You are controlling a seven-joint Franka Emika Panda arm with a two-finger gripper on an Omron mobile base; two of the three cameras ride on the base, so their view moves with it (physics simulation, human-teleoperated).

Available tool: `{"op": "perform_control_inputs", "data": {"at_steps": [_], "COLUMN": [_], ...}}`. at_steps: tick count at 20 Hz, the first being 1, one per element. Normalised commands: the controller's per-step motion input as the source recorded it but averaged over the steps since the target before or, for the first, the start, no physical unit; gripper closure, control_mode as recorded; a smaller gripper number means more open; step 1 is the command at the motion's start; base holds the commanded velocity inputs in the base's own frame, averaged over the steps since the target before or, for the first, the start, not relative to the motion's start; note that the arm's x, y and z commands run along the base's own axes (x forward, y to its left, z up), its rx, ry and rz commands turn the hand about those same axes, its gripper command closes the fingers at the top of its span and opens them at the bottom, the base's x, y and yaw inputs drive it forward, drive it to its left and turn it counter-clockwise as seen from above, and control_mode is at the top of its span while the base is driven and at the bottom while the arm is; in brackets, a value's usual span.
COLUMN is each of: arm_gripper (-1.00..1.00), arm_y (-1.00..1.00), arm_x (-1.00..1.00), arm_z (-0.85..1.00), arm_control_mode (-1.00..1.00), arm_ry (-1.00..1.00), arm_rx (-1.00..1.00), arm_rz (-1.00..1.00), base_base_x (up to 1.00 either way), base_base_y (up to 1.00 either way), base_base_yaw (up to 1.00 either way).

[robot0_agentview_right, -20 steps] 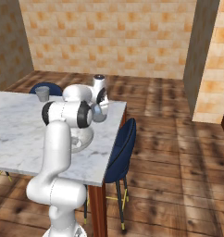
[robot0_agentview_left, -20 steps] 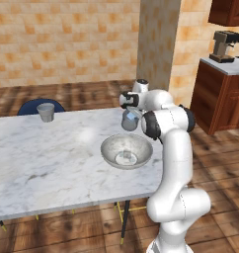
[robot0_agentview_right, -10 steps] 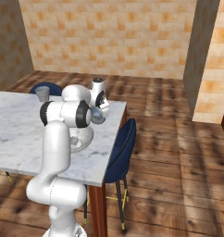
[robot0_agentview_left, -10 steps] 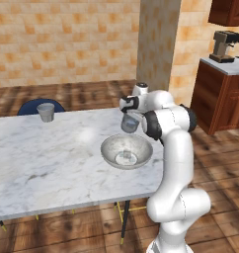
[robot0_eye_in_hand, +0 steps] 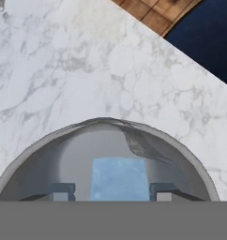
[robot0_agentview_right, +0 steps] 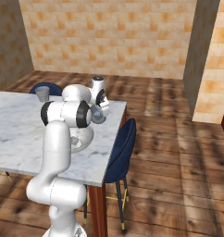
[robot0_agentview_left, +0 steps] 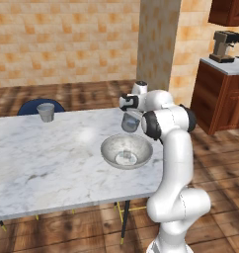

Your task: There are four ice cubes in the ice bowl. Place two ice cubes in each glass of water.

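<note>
Marble table (robot0_agentview_left: 37, 163) spans the left base view, and at its far left edge a glass of water (robot0_agentview_left: 45, 112) stands alone, with the back of a blue chair (robot0_agentview_left: 22, 106) just behind it. Toward the middle right sits the ice bowl (robot0_agentview_left: 126, 150), wide and silvery, with small pale ice cubes (robot0_agentview_left: 125, 157) lying at its bottom; how many there are cannot be told. Just beyond the bowl, the second glass (robot0_agentview_left: 130, 121) is held in the white arm's gripper, lifted off the table. Further right, a coffee machine (robot0_agentview_left: 223, 46) rests on a wooden cabinet (robot0_agentview_left: 221, 96).

In the right base view, the far glass is at the left, then the arm, the bowl partly hidden behind it, the near glass (robot0_agentview_right: 98, 114) beside the wrist, and another blue chair (robot0_agentview_right: 121, 150) tucked at the table's right end.

In the hand view, the glass rim (robot0_eye_in_hand: 103, 123) arcs below the camera. A pale blue ice cube (robot0_eye_in_hand: 119, 179) shows between the two fingertips (robot0_eye_in_hand: 62, 191), which stand spread on either side of it; whether they touch it cannot be told.
</note>
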Motion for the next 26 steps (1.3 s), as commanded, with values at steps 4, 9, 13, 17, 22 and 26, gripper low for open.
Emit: {"op": "perform_control_inputs", "data": {"at_steps": [4,9,13,17,22,26], "arm_gripper": [-1.0,-1.0,-1.0,-1.0,-1.0,-1.0], "arm_y": [0.0,0.0,0.0,0.0,0.15,0.22], "arm_x": [0.0,0.0,0.0,0.0,-0.24,-0.12], "arm_z": [0.0,0.0,0.0,0.0,0.24,0.18], "arm_control_mode": [-1.0,-1.0,-1.0,-1.0,-1.0,-1.0], "arm_ry": [0.0,0.0,0.0,0.0,-0.3,-0.46], "arm_rx": [0.0,0.0,0.0,0.0,0.0,0.0], "arm_rz": [0.0,0.0,0.0,0.0,0.12,0.16], "base_base_x": [0.0,0.0,0.0,0.0,0.0,0.0], "base_base_y": [0.0,0.0,0.0,0.0,0.0,0.0], "base_base_yaw": [0.0,0.0,0.0,0.0,0.0,0.0]}}
